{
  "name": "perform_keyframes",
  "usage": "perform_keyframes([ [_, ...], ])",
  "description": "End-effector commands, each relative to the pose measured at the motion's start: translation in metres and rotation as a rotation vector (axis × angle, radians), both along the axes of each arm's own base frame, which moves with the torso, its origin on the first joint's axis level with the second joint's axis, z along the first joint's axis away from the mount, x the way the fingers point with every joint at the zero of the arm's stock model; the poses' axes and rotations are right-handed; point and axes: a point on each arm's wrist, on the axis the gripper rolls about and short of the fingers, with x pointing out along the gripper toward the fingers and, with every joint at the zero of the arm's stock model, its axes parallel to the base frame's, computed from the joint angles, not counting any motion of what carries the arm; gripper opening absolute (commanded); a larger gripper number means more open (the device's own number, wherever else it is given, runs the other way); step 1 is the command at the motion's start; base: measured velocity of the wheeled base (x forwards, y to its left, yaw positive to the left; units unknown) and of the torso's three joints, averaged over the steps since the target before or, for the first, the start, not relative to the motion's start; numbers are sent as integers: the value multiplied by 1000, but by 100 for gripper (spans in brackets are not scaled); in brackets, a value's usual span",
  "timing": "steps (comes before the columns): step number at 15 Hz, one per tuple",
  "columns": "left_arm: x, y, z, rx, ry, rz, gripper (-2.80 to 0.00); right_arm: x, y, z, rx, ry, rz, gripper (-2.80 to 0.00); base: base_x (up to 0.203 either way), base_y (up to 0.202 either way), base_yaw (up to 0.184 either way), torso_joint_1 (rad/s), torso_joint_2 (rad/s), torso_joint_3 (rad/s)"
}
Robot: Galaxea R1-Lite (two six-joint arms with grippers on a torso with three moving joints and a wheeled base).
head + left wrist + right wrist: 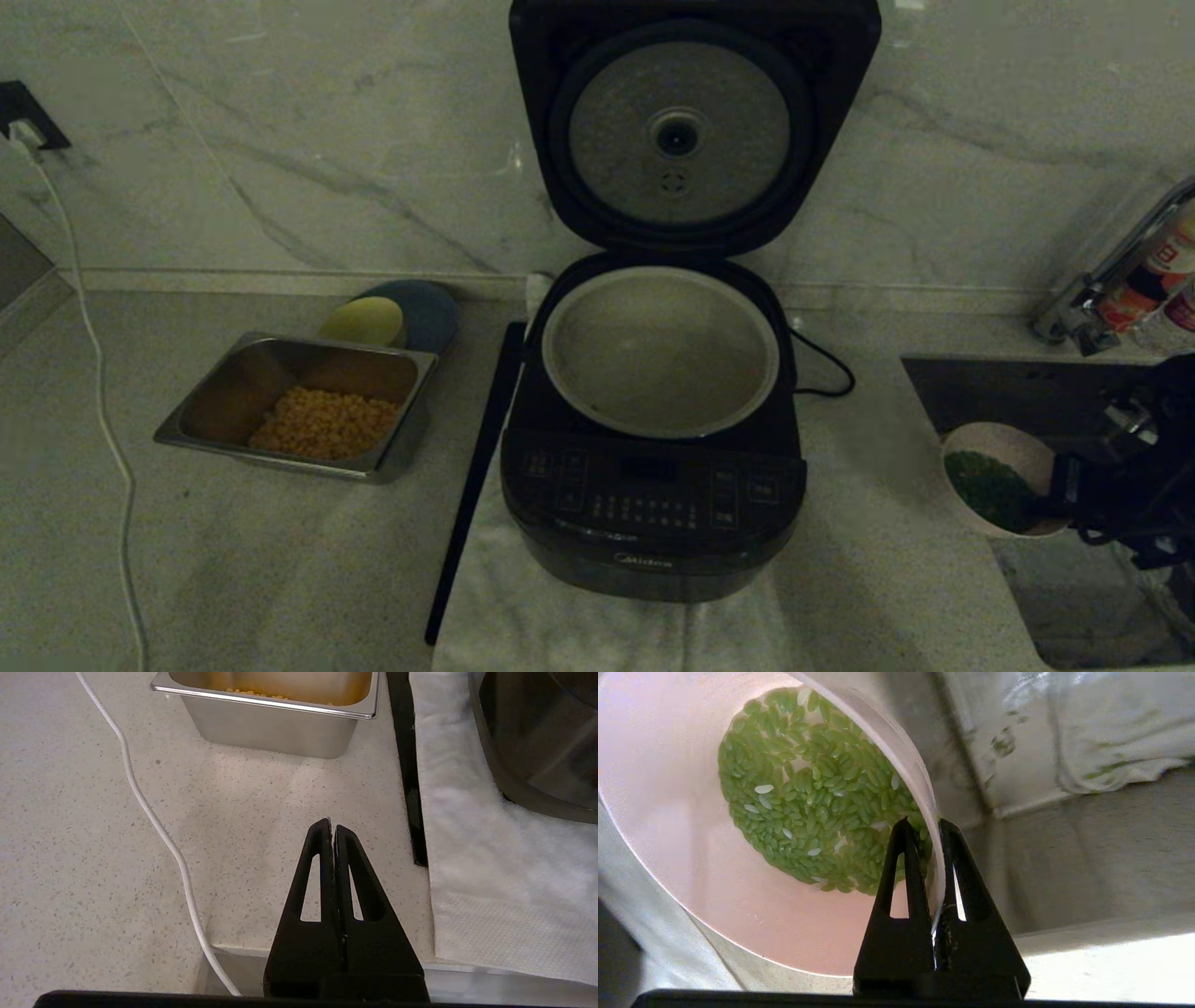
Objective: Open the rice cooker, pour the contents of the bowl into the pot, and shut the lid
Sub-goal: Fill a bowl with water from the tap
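One bowl [999, 457], holding green grains [817, 798], is held up over the sink's left edge, its rim pinched by the right gripper [923, 828]. Beside it, the rice cooker's [653, 523] pot [661, 350] is gaping under the raised lid [691, 121]. Left gripper [332, 828] is hanging closed near the steel tray [271, 723].

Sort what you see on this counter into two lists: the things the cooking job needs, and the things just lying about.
Needed: rice cooker, its raised lid, pot, pink bowl of green grains, right gripper pinching the bowl's rim.

Lying about: steel tray of yellow kernels, yellow-green bowl, white cable, cloth.
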Motion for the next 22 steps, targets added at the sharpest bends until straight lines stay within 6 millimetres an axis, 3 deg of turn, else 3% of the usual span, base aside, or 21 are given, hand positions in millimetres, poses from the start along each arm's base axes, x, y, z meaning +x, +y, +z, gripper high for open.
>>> perform_keyframes([
  [1,0,0,0,0,0,0,-280,-11,-28,5,28,-30,-86,-280,0,0,0,0,0,0],
  [8,0,0,0,0,0,0,-280,-30,-155,-17,97,-52,-407,-280,0,0,0,0,0,0],
  [11,0,0,0,0,0,0,-280,-38,-198,-29,110,-66,-486,-280,0,0,0,0,0,0],
  [16,0,0,0,0,1,0,-280,-36,-233,-49,149,-82,-519,-280,0,0,0,0,0,0],
  [22,0,0,0,0,0,0,-280,-21,-252,-61,182,-96,-555,-280,0,0,0,0,0,0],
])
